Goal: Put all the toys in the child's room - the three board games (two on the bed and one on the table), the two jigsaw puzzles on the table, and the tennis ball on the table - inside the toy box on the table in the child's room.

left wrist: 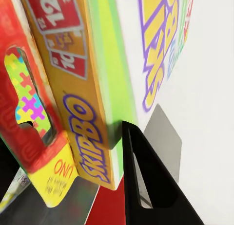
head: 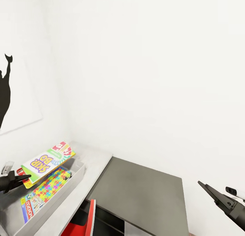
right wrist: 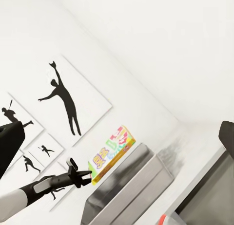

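Observation:
My left gripper (head: 24,177) is shut on the lower edge of a yellow-orange Skip-Bo board game (head: 47,160), which hangs tilted over the near end of the light grey toy box (head: 79,172) on the table (head: 93,159). A multicoloured jigsaw puzzle (head: 54,183) and a Monopoly board game (head: 30,204) lie flat inside the box. In the left wrist view one black finger (left wrist: 146,186) presses on the Skip-Bo box (left wrist: 97,88). My right gripper (head: 205,187) hovers open at the lower right, off past the side cabinet and holding nothing. The bed and tennis ball are out of view.
A lower dark-grey-topped cabinet (head: 143,191) adjoins the table on the right. A red and white object (head: 86,217) stands below the table's edge. White walls close the corner behind, and a black silhouette picture (head: 5,89) hangs on the left wall.

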